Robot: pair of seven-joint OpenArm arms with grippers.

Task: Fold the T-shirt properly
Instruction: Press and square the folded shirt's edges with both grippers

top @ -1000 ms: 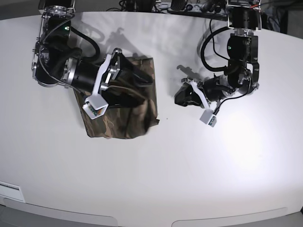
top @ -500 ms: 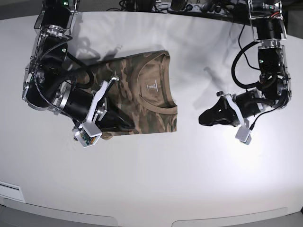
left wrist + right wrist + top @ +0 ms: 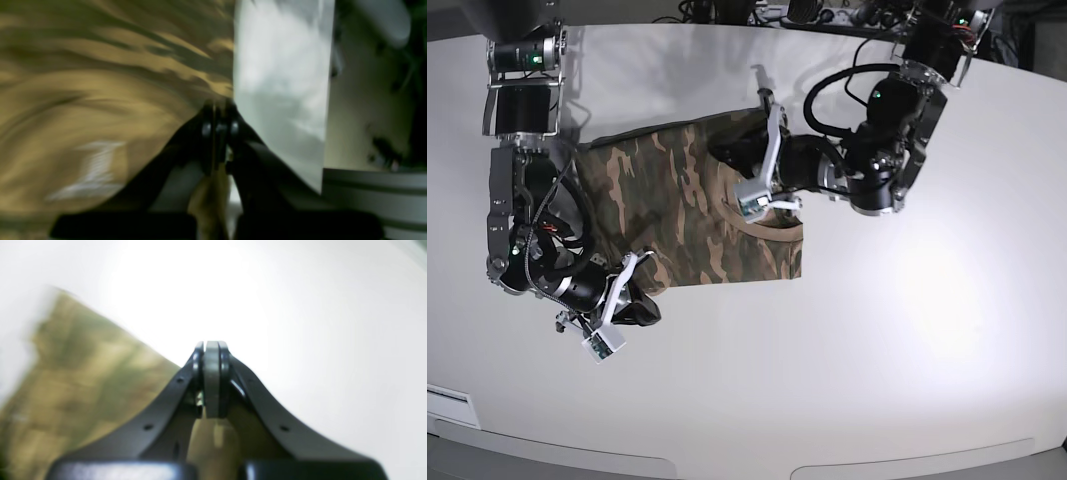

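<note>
T-shirt mid-table, one arm at each side.

In base view we see the T-shirt point(image 3: 689, 212) lying on the table point(image 3: 907, 350), toward its far-left part. Left end effector point(image 3: 727, 153) sits over the shirt's far-right area, nr the collar, w/ its arm reaching in from the right. Right end effector point(image 3: 649, 308) is at the shirt's near-left corner, just off the near edge, arm coming from the left side. Table to the right & in front of the shirt carries nothing else in view.

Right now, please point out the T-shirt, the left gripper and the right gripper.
T-shirt point(image 3: 677, 205): base view, on the flat camouflage cloth.
Left gripper point(image 3: 218, 110): left wrist view, between the closed fingertips.
Right gripper point(image 3: 211, 346): right wrist view, between the closed fingertips.
</note>
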